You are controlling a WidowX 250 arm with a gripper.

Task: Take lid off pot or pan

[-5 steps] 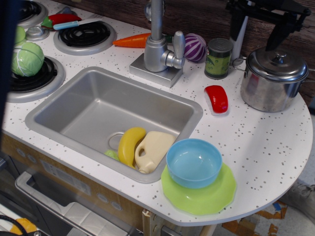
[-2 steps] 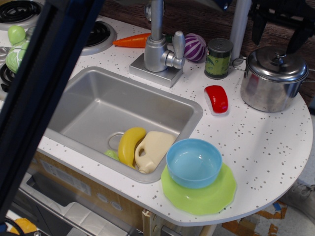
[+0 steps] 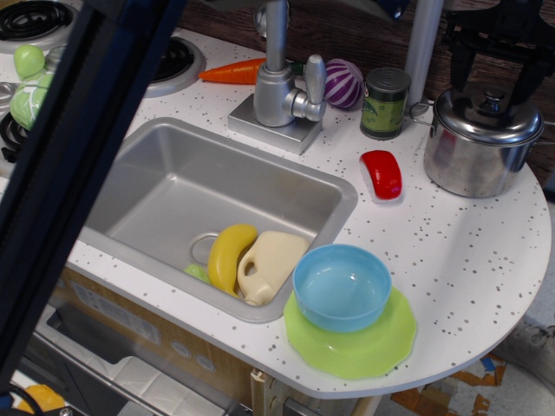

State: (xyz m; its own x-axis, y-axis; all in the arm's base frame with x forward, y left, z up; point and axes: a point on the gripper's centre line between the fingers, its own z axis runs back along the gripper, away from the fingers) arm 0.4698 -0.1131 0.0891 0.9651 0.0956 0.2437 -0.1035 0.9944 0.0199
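Beside the green-labelled tin can, black fingers spread wide, straddling the domed shiny steel lid on the cylindrical steel pot; red oval toy nearby.

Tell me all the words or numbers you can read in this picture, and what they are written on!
No text here can be read.
green tin can: its label has a picture or print, too small and blurred to read.
pot and lid: plain shiny steel, no writing visible.
blue bowl, cream jug in the sink: no writing visible.
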